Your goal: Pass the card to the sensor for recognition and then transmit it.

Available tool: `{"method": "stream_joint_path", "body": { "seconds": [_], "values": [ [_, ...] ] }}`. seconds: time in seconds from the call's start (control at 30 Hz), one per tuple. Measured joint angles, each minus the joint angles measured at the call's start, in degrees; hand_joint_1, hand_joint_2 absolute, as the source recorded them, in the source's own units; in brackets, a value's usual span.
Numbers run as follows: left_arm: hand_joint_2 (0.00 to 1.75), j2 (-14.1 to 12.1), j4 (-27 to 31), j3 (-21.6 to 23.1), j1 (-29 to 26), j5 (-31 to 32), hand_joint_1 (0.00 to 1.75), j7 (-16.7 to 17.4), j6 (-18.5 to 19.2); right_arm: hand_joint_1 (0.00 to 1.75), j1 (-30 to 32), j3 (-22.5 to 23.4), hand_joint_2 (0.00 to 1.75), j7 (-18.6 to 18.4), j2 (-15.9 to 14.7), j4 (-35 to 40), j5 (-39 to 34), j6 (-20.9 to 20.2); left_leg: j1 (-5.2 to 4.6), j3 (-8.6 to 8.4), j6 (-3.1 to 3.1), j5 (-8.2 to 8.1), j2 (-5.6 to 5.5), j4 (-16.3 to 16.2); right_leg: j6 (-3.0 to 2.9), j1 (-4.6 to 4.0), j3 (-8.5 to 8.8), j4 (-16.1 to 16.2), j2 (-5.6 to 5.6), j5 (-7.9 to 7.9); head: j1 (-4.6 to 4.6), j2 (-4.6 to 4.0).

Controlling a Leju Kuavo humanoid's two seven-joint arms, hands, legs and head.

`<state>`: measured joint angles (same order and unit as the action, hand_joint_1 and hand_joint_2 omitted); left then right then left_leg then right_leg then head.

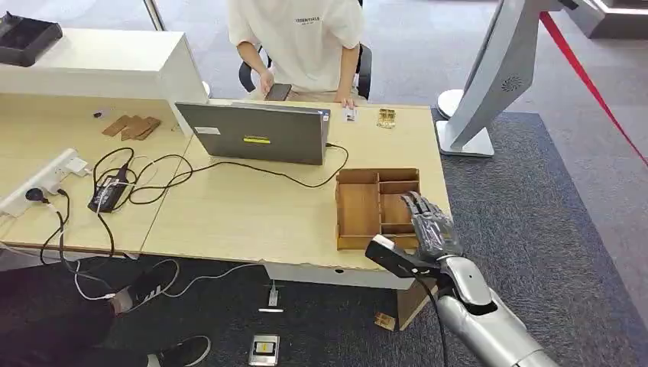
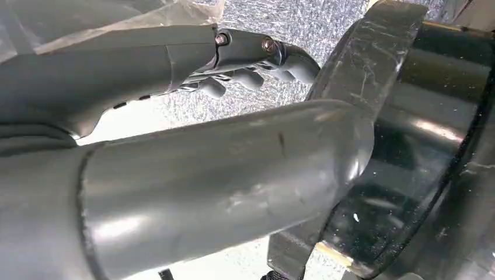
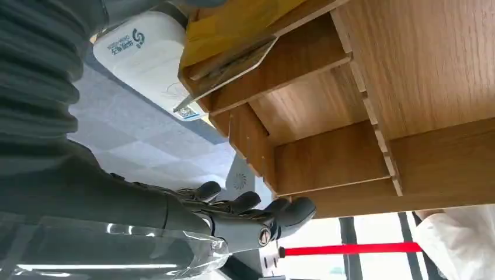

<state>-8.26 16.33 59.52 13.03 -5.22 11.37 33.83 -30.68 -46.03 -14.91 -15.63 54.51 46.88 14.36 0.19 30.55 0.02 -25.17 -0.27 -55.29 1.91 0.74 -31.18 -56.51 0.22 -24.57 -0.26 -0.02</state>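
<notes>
Under the right hand, of matt grey plastic on a smooth silver metal arm, sits a wooden tray on the pale wood-grain counter, beside coarse grey carpet.

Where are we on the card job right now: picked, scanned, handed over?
Nothing looks done yet. The right hand reaches over the wooden tray at the desk's near corner, fingers extended, holding nothing I can see. The right wrist view shows the tray's compartments close by, with a card lying in an end one. The pick, the sensor pass and the handover all remain.
</notes>
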Motion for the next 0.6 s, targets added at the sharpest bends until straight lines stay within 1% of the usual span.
{"method": "stream_joint_path", "body": {
  "seconds": [0.37, 0.57, 0.6],
  "values": [
    [0.00, 0.0, 0.0, 0.0, 0.0, 0.0, 0.00, -0.2, 0.0, 0.00, 0.0, 0.0, 1.75, 0.0, 0.0, -2.4, -0.7, 0.7, 0.00, 0.00, 0.00, 0.00, 0.00, 0.0, 0.00, 0.00, 0.00, 0.0, 0.00, 0.00, 0.00, 0.00],
    [0.00, 0.0, 0.0, 0.0, 0.0, 0.0, 0.00, 0.0, 0.0, 0.00, 0.0, 0.0, 1.75, 1.0, 0.3, -3.7, -0.7, 1.2, 0.00, 0.00, 0.00, 0.00, 0.00, 0.0, 0.00, 0.00, 0.00, 0.0, 0.00, 0.00, 0.00, 0.00],
    [0.00, 0.0, 0.0, 0.0, 0.0, 0.0, 0.00, 0.0, 0.0, 0.03, 0.0, 0.0, 1.75, 1.0, 0.3, -3.8, -0.7, 1.2, 0.00, 0.00, 0.00, 0.00, 0.00, 0.0, 0.00, 0.00, 0.00, 0.0, 0.00, 0.00, 0.00, 0.00]
  ]
}}
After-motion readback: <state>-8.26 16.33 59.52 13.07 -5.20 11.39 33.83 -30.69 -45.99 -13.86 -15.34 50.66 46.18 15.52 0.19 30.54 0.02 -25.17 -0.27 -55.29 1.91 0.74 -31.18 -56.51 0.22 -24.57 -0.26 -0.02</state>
